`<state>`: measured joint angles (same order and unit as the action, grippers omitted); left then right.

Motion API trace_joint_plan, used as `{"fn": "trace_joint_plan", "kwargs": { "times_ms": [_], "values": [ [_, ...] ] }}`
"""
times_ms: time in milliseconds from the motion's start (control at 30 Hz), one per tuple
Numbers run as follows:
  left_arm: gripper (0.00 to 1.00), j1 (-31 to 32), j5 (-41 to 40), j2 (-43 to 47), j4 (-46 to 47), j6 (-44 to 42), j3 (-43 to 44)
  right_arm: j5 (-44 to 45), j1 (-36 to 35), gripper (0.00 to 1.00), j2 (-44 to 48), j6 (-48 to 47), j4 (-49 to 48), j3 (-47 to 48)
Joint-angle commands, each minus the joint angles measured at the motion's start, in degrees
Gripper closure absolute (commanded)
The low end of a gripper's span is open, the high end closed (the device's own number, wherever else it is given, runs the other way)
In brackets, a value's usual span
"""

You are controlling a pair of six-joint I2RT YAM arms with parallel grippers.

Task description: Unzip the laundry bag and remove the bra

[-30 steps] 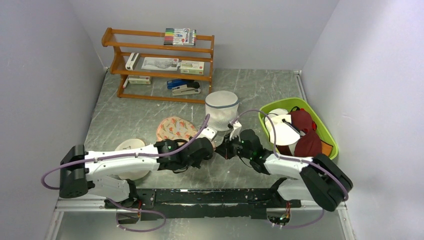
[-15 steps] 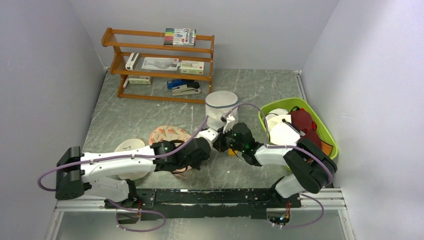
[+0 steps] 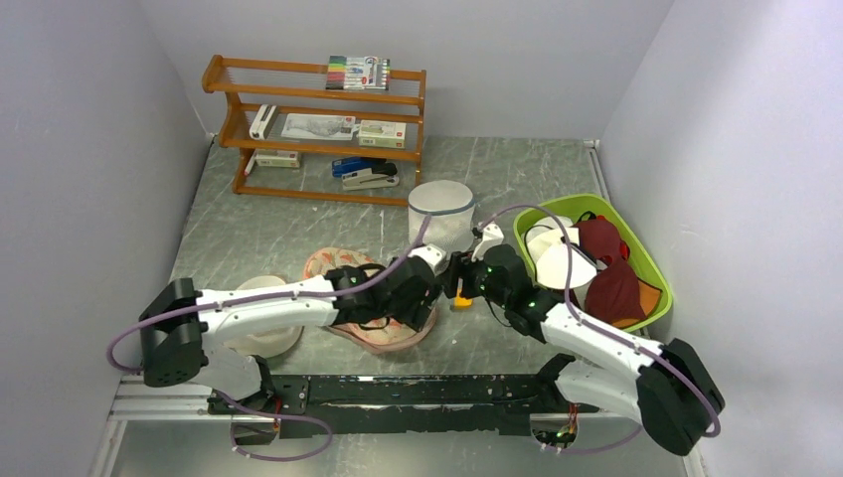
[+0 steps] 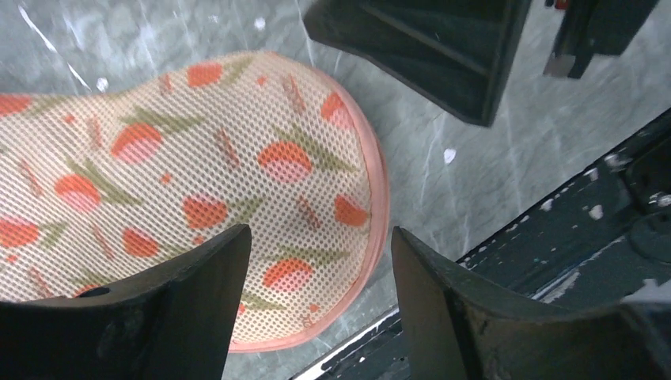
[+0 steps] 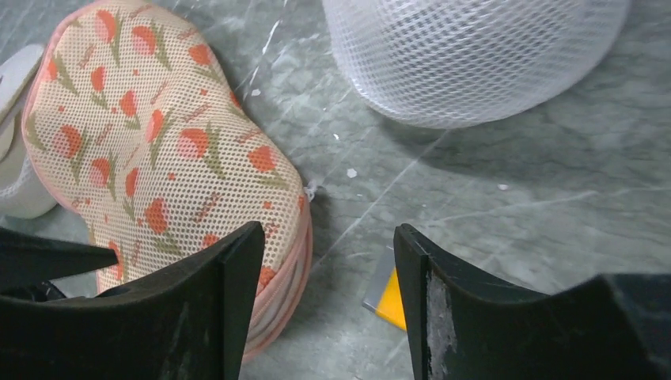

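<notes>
The laundry bag [image 3: 370,336] lies flat near the table's front, beige mesh with orange and green flowers. It fills the left wrist view [image 4: 198,174] and sits at the left of the right wrist view [image 5: 158,150], where its pink zip edge faces the camera. My left gripper [image 3: 403,308] hovers open over the bag's near lobe [image 4: 316,317], nothing between its fingers. My right gripper [image 3: 459,278] stands open just right of the bag [image 5: 328,309], above bare table. The bra is in the green basket.
A small yellow tag [image 5: 392,297] lies on the table under the right gripper. Behind stands a white mesh cylinder [image 3: 440,211]. A round cream cap [image 3: 260,318] lies left of the bag, a green basket [image 3: 567,202] of garments at the right, a wooden shelf [image 3: 318,129] at the back.
Both grippers were shut and have opened. The bag has slid toward the table's front edge, and both arms have shifted a little to the right.
</notes>
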<state>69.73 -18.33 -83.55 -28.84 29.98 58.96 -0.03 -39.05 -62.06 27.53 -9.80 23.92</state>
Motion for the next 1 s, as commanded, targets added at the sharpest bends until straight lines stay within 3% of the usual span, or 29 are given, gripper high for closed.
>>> {"fn": "trace_joint_plan", "kwargs": {
  "times_ms": [0,133,300,400,533,733,967],
  "values": [
    [0.23,-4.47,7.23,4.82,3.61,-5.10,4.27,7.41,0.38,0.36,4.97,-0.88,11.97,2.88],
    [0.21,-12.69,10.75,8.69,2.45,-8.13,8.01,4.49,0.31,0.29,5.89,-4.85,13.73,4.26],
    [0.16,-29.60,18.48,12.00,3.68,-9.23,13.59,-3.04,-0.58,0.24,4.50,-6.09,7.49,3.54],
    [0.16,-37.43,19.86,10.90,2.86,-8.71,18.93,-2.03,-4.49,0.20,3.04,-7.23,6.87,5.82],
    [0.16,-47.11,22.41,11.42,7.17,-7.56,18.75,7.66,-15.96,0.12,-0.04,-12.40,9.65,11.27],
    [0.16,-59.19,20.15,16.34,12.33,-8.79,11.66,18.52,-27.89,0.10,-12.71,-16.71,17.43,22.41],
    [0.16,-61.82,21.12,18.51,13.13,-11.73,8.05,33.59,-40.50,0.08,-27.93,-22.50,26.92,37.24]
  ]
}}
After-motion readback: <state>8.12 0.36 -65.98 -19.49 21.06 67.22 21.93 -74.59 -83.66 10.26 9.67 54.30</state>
